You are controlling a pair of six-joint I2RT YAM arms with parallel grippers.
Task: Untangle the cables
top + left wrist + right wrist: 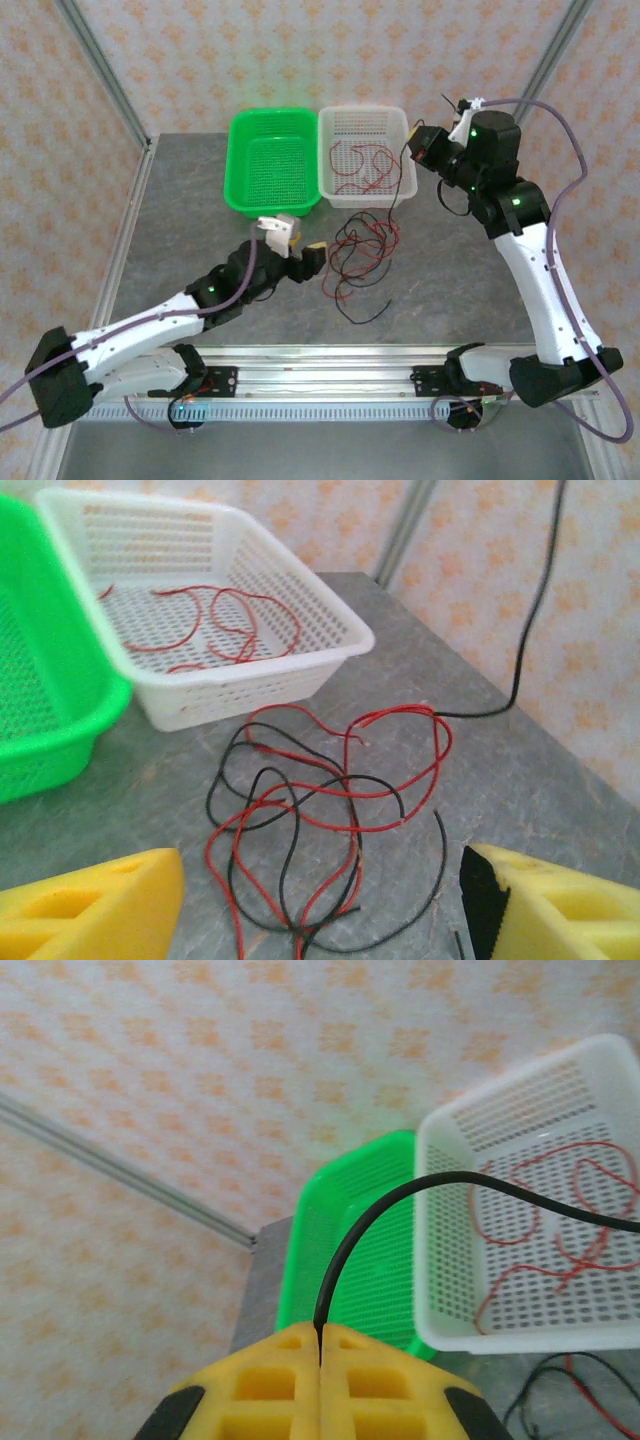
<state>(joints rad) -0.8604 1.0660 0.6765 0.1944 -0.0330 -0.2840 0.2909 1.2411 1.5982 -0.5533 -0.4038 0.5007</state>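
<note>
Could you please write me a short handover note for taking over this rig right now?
Grippers: the left gripper is open, holding nothing, beside the tangle on the table. The right gripper is shut on a black cable, lifted beside the white basket; that cable runs down to the tangle.
Done: some red cables lie in the white basket.
Left: red and black cables lie knotted before the baskets; nothing visible in the green basket.

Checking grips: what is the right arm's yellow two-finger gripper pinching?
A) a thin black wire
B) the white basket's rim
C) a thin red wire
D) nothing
A: the right gripper is shut on a thin black wire that arcs up from between its closed yellow tips.
</note>
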